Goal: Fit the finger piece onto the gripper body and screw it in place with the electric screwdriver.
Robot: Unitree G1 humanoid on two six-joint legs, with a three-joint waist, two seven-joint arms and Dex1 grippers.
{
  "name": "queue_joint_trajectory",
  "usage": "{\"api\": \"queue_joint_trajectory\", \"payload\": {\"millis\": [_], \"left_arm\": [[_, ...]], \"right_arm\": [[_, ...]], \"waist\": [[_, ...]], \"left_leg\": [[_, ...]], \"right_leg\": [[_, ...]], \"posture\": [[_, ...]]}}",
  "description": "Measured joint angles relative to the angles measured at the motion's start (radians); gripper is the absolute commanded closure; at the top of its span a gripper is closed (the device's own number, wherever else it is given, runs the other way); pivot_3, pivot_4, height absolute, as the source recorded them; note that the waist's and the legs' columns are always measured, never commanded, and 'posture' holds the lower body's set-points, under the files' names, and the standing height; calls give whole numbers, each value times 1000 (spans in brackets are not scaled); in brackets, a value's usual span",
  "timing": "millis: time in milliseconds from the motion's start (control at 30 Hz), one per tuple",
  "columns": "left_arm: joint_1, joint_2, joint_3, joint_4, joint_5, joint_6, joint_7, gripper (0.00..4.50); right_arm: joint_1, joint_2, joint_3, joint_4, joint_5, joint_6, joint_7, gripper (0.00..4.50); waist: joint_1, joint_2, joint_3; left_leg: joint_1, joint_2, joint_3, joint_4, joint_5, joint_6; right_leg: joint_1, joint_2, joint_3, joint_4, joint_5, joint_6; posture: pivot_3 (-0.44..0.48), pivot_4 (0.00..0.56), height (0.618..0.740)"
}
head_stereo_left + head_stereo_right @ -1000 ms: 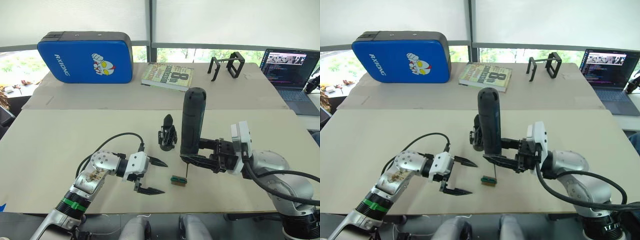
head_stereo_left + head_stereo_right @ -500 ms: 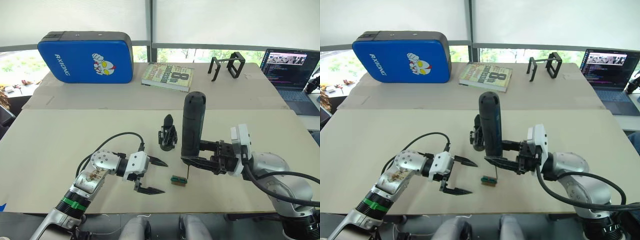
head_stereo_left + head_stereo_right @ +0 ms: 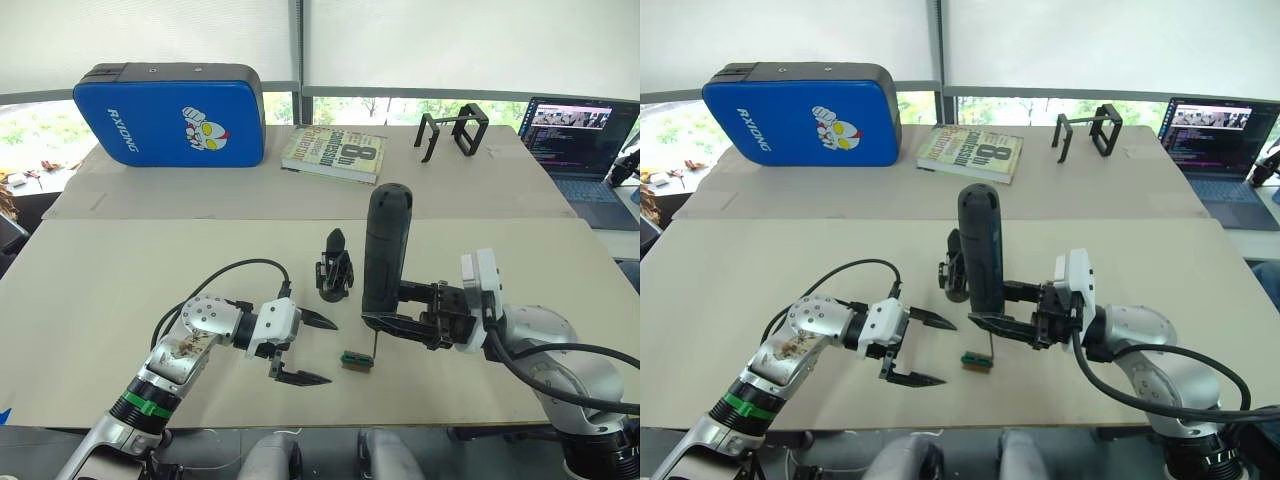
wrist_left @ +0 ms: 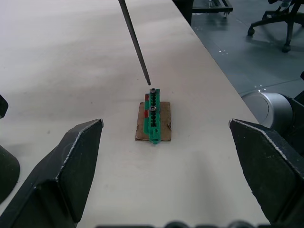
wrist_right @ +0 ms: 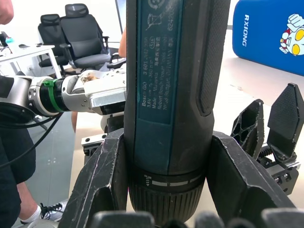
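My right gripper is shut on the electric screwdriver, a dark cylinder held upright. Its thin bit points down, with the tip just above a green screw strip on a scrap of cardboard. The gripper body stands on the table right behind and left of the screwdriver. In the right wrist view two black finger parts stand on it side by side; whether one is the finger piece I cannot tell. My left gripper is open and empty, left of the green strip and facing it.
At the back of the table are a blue pad, a book, a black wire-frame stand and a laptop. The green strip lies close to the table's front edge.
The screwdriver has sunk a little toward the green strip and then held still. My left gripper has risen slightly, still open.
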Motion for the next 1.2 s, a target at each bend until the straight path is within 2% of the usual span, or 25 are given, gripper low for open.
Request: {"api": "queue_joint_trajectory", "payload": {"millis": [1200], "left_arm": [[11, 9, 0, -30, 0, 24, 5, 0]], "right_arm": [[-7, 12, 19, 0, -1, 0, -1, 2589]], "waist": [[0, 0, 0]], "left_leg": [[0, 0, 0, 0, 0, 0]], "right_leg": [[0, 0, 0, 0, 0, 0]], "posture": [[0, 150, 740]]}}
